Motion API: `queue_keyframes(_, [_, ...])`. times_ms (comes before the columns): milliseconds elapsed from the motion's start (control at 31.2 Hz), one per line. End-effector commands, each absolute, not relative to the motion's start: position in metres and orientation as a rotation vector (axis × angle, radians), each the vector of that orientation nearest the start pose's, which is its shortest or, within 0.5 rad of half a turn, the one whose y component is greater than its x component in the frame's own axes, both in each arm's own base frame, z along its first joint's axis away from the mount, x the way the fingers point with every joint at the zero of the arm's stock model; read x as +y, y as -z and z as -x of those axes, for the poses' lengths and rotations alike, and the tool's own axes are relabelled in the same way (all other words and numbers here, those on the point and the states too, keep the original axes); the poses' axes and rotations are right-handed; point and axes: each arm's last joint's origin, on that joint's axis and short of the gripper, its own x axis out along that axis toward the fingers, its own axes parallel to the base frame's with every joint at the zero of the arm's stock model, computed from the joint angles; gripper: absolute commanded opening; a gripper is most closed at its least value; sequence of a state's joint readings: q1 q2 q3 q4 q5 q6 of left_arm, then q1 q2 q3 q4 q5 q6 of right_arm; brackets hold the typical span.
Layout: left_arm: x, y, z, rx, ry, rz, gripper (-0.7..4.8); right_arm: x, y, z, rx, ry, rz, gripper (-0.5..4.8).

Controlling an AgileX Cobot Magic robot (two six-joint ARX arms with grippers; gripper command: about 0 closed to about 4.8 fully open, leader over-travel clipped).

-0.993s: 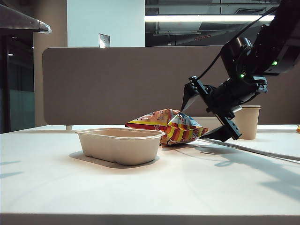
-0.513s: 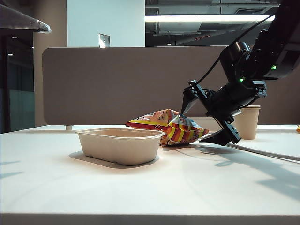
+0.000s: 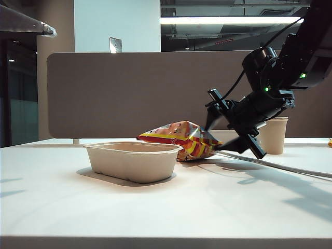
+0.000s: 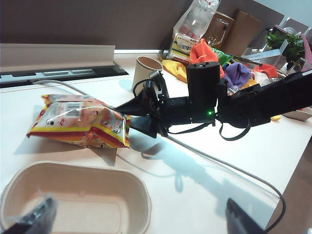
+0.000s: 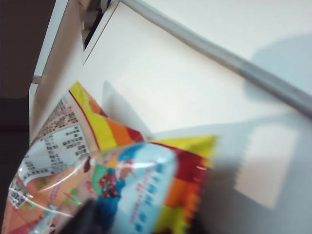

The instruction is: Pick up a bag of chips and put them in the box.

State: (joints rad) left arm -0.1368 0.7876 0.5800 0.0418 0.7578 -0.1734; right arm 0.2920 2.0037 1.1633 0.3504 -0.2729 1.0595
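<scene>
The bag of chips, striped red, yellow and orange, lies on the white table just behind the box, a shallow beige fibre tray. My right gripper reaches in from the right, its two black fingers closed on the bag's right end, one above and one below. In the right wrist view the bag fills the space between the dark fingers of the right gripper. The left gripper stands wide open above the box's rim, holding nothing, looking at the bag. It is partly in the exterior view, at the top left edge.
A tan paper cup stands behind the right arm. A grey cable runs across the table to the right. A brown partition closes off the back. Bags and coloured clutter pile up past the cup.
The right gripper's fingers have gone from wide apart to pinched on the bag's right end, which is squeezed in and nudged slightly left. The box has not moved.
</scene>
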Motion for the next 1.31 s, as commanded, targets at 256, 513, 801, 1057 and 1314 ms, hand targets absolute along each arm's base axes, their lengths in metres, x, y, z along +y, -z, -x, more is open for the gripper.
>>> queue_keyframes(256, [-0.043,-0.287,-0.169,0.22,0.881,0.206,4.79,0.131,-0.159,-0.404,0.726,-0.281,-0.988,1.38])
queue_keyframes(513, [-0.043,-0.287,-0.169,0.221,0.881,0.206,4.79,0.131,-0.159,-0.404,0.726,-0.281,-0.984,3.59])
queue_keyframes(801, [-0.043,-0.287,-0.169,0.219,0.881,0.202,4.79,0.132,-0.16,-0.404,0.711,-0.3,-0.951,4.79])
queue_keyframes(1057, [-0.043,-0.287,-0.169,0.219,0.881,0.202,4.79,0.134,-0.165,-0.406,0.648,-0.436,-0.824,4.79])
queue_keyframes(1314, [-0.043,-0.287,-0.169,0.22,0.881,0.203,4.79,0.137,-0.176,-0.411,0.684,-0.604,-0.446,4.79])
